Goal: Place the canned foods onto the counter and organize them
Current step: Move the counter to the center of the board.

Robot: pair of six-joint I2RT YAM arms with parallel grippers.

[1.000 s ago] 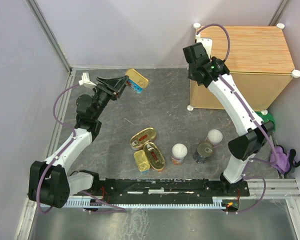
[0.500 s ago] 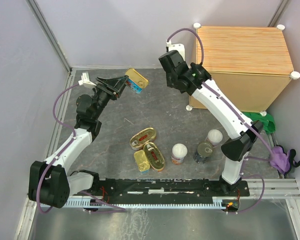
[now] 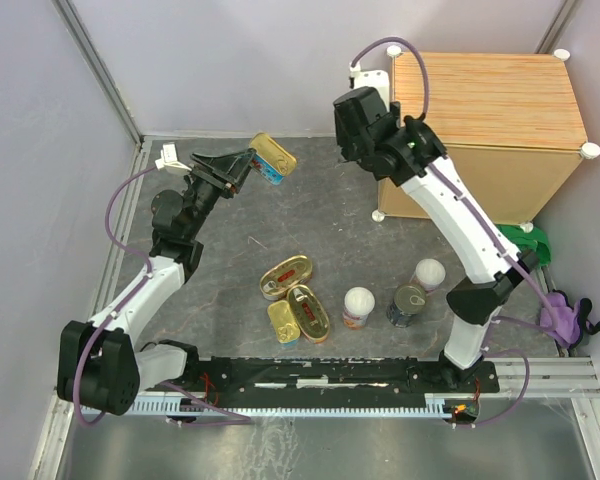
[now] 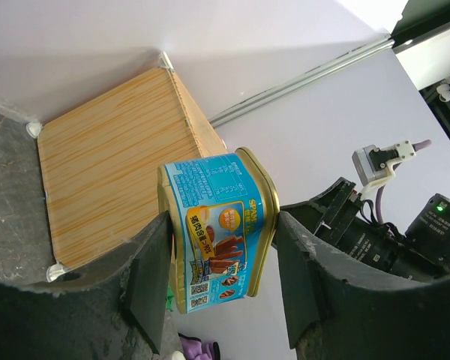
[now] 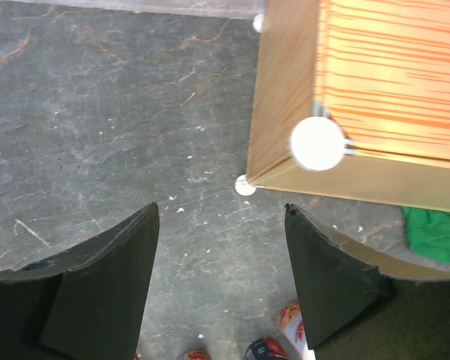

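Leftmost, a rectangular tin (image 4: 214, 195), gold-lidded with a blue pictured label, is being clamped on its sides by the left gripper (image 3: 252, 162), raised above the floor (image 3: 310, 220). Near the arm bases, two gold ovals (image 3: 286, 277), a second rectangular tin (image 3: 283, 322), two white-lidded cylinders (image 3: 359, 305) and a dark cylinder (image 3: 409, 303) are sitting on the floor. The right gripper (image 5: 221, 217) is being held wide apart above the floor, beside a corner knob (image 5: 316, 142) of the striped-topped counter (image 3: 490, 100).

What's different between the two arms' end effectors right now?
The left end effector is clamped on a blue-labelled rectangular tin; the right end effector is open and empty. The left one is across the floor from the counter; the right one hovers beside the counter's corner. Both have two dark fingers.
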